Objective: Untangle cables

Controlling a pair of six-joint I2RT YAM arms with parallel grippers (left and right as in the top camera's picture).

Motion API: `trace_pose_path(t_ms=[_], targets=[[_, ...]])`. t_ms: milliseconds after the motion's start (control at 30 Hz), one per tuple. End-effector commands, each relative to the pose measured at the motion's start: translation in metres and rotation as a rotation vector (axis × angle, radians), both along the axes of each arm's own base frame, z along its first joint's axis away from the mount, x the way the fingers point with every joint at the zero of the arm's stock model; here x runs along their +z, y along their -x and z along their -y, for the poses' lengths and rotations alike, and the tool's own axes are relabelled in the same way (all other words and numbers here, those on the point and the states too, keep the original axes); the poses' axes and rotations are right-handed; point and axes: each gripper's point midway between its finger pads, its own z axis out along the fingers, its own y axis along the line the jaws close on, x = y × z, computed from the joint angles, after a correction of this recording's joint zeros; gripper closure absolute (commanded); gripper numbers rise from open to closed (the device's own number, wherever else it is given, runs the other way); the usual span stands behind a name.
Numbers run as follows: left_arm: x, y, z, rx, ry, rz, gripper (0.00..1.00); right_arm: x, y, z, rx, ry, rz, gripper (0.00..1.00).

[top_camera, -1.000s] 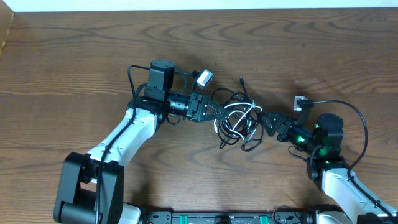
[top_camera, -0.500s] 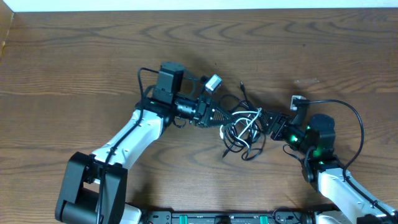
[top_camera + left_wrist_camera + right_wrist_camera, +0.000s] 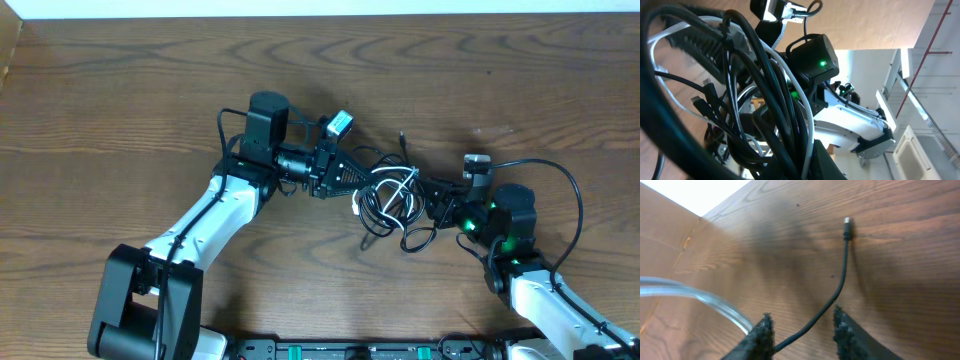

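A tangle of thin black and white cables (image 3: pixel 390 198) hangs above mid-table between my two grippers. My left gripper (image 3: pixel 350 175) reaches in from the left and is shut on a bundle of the strands. These fill the left wrist view (image 3: pixel 770 90), pressed against its finger (image 3: pixel 802 167). My right gripper (image 3: pixel 437 207) is at the tangle's right side. In the right wrist view its fingers (image 3: pixel 802 322) stand apart, open. One thin black cable (image 3: pixel 840 285) runs between them to a plug end (image 3: pixel 846 222) lying on the wood. A white strand (image 3: pixel 695 296) curves past at the left.
The wooden table (image 3: pixel 120 90) stretches all around. A loose black plug end (image 3: pixel 402 135) sticks out above the tangle. The right arm's own thick black cable (image 3: pixel 560 185) loops at its right. The right arm (image 3: pixel 815 55) shows behind the strands in the left wrist view.
My left gripper has moved right and turned, carrying the tangle right with it. The right arm has shifted slightly left and stays at the tangle's right edge.
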Motion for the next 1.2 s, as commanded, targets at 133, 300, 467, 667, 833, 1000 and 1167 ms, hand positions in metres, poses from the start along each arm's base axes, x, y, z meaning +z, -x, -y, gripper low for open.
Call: trace_pose_path(t_ms=[133, 300, 467, 667, 833, 1000, 1167], targets=[[0.016, 0.004, -0.002, -0.02, 0.018, -0.001, 0.92, 0.005, -0.005, 0.002, -0.009, 0.02, 0.038, 0.48], [0.016, 0.004, -0.002, -0.018, 0.01, -0.027, 0.92, 0.012, 0.01, -0.02, 0.133, -0.054, 0.036, 0.37], [0.014, 0.001, -0.001, 0.001, -0.015, -0.085, 0.92, 0.02, 0.017, -0.03, 0.207, -0.093, 0.053, 0.34], [0.014, 0.0, -0.001, 0.005, -0.022, -0.104, 0.92, 0.02, 0.019, -0.032, 0.217, -0.1, 0.047, 0.34], [0.018, -0.008, -0.002, 0.034, -0.011, -0.049, 0.92, 0.004, 0.033, -0.035, 0.243, -0.114, -0.055, 0.35], [0.023, -0.013, -0.004, 0.046, 0.006, -0.001, 0.92, 0.016, 0.05, -0.05, 0.377, -0.188, -0.05, 0.34], [0.025, -0.014, -0.004, 0.045, 0.016, 0.026, 0.92, 0.033, 0.047, -0.05, 0.379, -0.258, -0.033, 0.37]])
